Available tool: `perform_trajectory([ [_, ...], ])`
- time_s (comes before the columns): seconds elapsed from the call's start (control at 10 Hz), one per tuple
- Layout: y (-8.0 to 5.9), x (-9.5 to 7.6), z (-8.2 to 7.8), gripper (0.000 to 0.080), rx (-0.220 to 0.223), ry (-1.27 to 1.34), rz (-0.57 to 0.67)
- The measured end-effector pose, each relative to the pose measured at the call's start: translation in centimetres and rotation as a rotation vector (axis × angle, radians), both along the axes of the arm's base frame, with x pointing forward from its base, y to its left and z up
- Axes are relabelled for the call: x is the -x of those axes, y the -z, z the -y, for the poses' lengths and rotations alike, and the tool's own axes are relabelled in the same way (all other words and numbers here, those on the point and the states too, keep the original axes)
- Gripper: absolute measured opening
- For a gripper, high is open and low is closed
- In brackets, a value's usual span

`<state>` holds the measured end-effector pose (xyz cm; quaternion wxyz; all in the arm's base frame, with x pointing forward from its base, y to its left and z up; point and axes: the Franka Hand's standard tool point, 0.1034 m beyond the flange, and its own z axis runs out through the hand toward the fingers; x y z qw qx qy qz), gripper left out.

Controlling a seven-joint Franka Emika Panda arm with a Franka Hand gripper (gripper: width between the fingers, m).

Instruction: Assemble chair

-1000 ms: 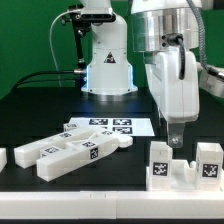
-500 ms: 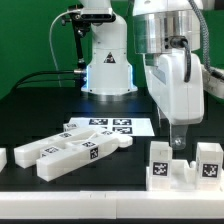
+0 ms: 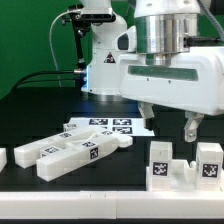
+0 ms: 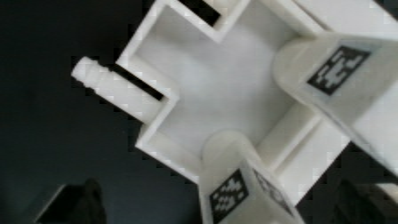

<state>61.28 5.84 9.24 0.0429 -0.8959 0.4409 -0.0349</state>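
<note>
A white chair part (image 3: 171, 174) with two upright tagged posts stands on the black table at the exterior view's right. My gripper (image 3: 168, 124) hangs just above it, open and empty, with one finger on each side of the left post's top. In the wrist view the same white part (image 4: 214, 90) fills the frame. It shows two tagged posts and a short peg (image 4: 107, 82) on one side. The gripper (image 4: 228, 205) shows only as two dark fingertips (image 4: 71, 205) wide apart at the frame edge.
A pile of long white chair parts (image 3: 70, 152) lies at the exterior view's left, with a small white piece (image 3: 3, 158) at the far left edge. The marker board (image 3: 110, 127) lies behind them, in front of the arm's base (image 3: 108, 70).
The gripper has turned about its vertical axis: it was seen edge-on over the right part, and now faces the camera broadside with both fingers visible and spread.
</note>
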Motion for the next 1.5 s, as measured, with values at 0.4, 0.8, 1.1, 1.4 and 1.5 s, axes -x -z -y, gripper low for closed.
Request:
perform_trajectory([
  [0.4, 0.4, 0.2, 0.3, 0.0649, 0.055, -0.397, 0.043],
  [0.8, 1.5, 1.4, 0.9, 0.0649, 0.145, -0.77, 0.099],
  [1.1, 1.7, 1.3, 1.2, 0.0649, 0.15, -0.748, 0.107],
  [1.4, 3.1, 0.4, 2.4, 0.0649, 0.269, -0.725, 0.253],
  [1.5, 3.7, 0.3, 2.3, 0.0649, 0.293, -0.726, 0.284],
])
